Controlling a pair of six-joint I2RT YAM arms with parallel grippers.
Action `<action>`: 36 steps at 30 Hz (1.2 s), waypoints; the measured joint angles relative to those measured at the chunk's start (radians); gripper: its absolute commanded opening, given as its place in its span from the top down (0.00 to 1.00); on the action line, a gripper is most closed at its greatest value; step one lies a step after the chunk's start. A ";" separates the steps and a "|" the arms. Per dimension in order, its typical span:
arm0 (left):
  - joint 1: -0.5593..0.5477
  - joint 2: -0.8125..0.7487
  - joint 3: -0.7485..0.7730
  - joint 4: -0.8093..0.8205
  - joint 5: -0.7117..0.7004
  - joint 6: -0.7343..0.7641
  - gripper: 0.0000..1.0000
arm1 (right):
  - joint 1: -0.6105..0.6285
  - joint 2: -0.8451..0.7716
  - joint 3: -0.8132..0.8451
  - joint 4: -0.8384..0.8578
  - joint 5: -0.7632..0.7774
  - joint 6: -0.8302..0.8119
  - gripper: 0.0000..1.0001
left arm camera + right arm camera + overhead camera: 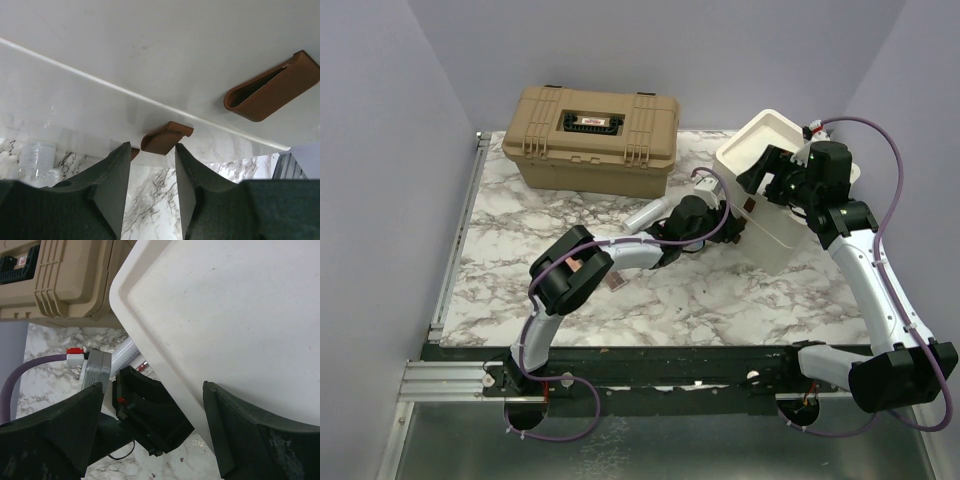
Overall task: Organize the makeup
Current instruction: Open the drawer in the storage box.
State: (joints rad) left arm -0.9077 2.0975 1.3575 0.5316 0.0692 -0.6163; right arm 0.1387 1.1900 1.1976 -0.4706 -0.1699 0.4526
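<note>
"The left claw (pixel 152 150) is partly spread and pinching nothing. The middle brown handle (pixel 166 137) sits just past its tips."

"And the right claw (pixel 152 386)?"

"Spread wide, straddling the rim of the white box (pixel 225 305). I can't tell if it's touching."

"What could go wrong?"

"I'd say the left one closes short and slips off that handle. Or it pulls and drags the whole box across the table (pixel 720 300), since nothing is clamping it."

"Where's the makeup?"

"Some is on the table. More may be in the drawers or behind the box, I can't tell. The drawer fronts are in view."
</note>
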 measured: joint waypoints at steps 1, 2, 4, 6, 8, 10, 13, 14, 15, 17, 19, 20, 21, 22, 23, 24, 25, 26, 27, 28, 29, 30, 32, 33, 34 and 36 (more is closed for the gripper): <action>-0.001 0.000 -0.002 -0.001 0.000 0.000 0.65 | 0.000 0.000 0.000 0.000 0.000 0.000 0.13; -0.002 0.000 -0.002 -0.001 0.000 0.000 0.66 | 0.000 -0.001 0.000 0.000 0.000 0.000 0.13; -0.003 0.000 -0.002 -0.002 -0.001 -0.001 0.68 | 0.000 -0.001 0.000 0.000 -0.001 0.000 0.13; -0.004 0.003 -0.001 -0.002 0.000 -0.003 0.68 | 0.000 -0.002 0.000 -0.001 -0.002 0.001 0.13; -0.004 0.011 0.007 -0.002 0.000 -0.005 0.68 | 0.000 -0.003 0.000 -0.002 -0.003 0.003 0.13; -0.004 0.016 0.011 -0.003 0.000 -0.006 0.67 | 0.000 -0.004 0.000 -0.002 -0.004 0.003 0.13; -0.004 0.024 0.021 -0.003 0.000 -0.006 0.61 | 0.000 -0.005 0.000 -0.003 -0.004 0.003 0.13; -0.004 0.025 0.025 -0.003 0.000 -0.006 0.60 | 0.000 -0.005 0.000 -0.003 -0.004 0.003 0.13; -0.004 0.026 0.026 -0.003 0.000 -0.006 0.60 | 0.000 -0.005 0.000 -0.003 -0.004 0.003 0.13; -0.004 0.025 0.026 -0.003 -0.002 -0.006 0.60 | 0.000 -0.005 0.000 -0.003 -0.006 0.004 0.13; -0.004 0.025 0.026 -0.003 -0.002 -0.003 0.63 | 0.000 -0.005 -0.001 -0.003 -0.008 0.005 0.13; -0.004 0.025 0.026 -0.003 -0.002 0.000 0.68 | 0.000 -0.005 -0.001 -0.003 -0.008 0.006 0.13; -0.005 0.025 0.026 -0.003 -0.002 0.004 0.75 | 0.000 -0.006 -0.001 -0.003 -0.008 0.007 0.13; -0.005 0.025 0.026 -0.003 -0.002 0.006 0.79 | 0.000 -0.006 -0.001 -0.003 -0.008 0.008 0.13; -0.006 0.025 0.026 -0.003 -0.002 0.009 0.83 | 0.000 -0.006 -0.002 -0.003 -0.008 0.008 0.13; -0.009 0.025 0.026 -0.003 -0.006 0.012 0.87 | 0.000 -0.006 -0.002 -0.003 -0.008 0.008 0.13; -0.011 0.025 0.026 -0.003 -0.009 0.013 0.89 | 0.000 -0.007 -0.002 -0.003 -0.008 0.009 0.13; -0.011 0.025 0.026 -0.003 -0.012 0.016 0.91 | 0.000 -0.007 -0.002 -0.003 -0.008 0.009 0.13; -0.011 0.025 0.026 -0.003 -0.015 0.019 0.93 | 0.000 -0.008 -0.002 -0.003 -0.008 0.010 0.13; -0.011 0.025 0.026 -0.003 -0.019 0.020 0.95 | 0.000 -0.008 -0.002 -0.003 -0.008 0.010 0.13; -0.011 0.025 0.026 -0.003 -0.022 0.021 0.96 | 0.000 -0.008 -0.003 -0.003 -0.008 0.010 0.13; -0.011 0.025 0.026 -0.003 -0.026 0.023 0.98 | 0.000 -0.009 -0.004 -0.003 -0.008 0.010 0.13; -0.013 0.025 0.026 -0.003 -0.032 0.027 1.00 | 0.000 -0.011 -0.005 -0.002 -0.008 0.010 0.13; -0.014 0.025 0.026 -0.003 -0.035 0.029 1.00 | 0.000 -0.011 -0.005 -0.002 -0.008 0.010 0.13; -0.016 0.025 0.026 -0.003 -0.037 0.032 1.00 | 0.000 -0.011 -0.006 -0.002 -0.008 0.010 0.13; -0.018 0.023 0.026 -0.003 -0.040 0.037 1.00 | 0.000 -0.011 -0.006 -0.002 -0.008 0.010 0.13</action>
State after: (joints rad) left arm -0.9253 2.1208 1.3834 0.5285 0.0288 -0.5793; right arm 0.1383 1.1786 1.1919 -0.4728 -0.1776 0.4629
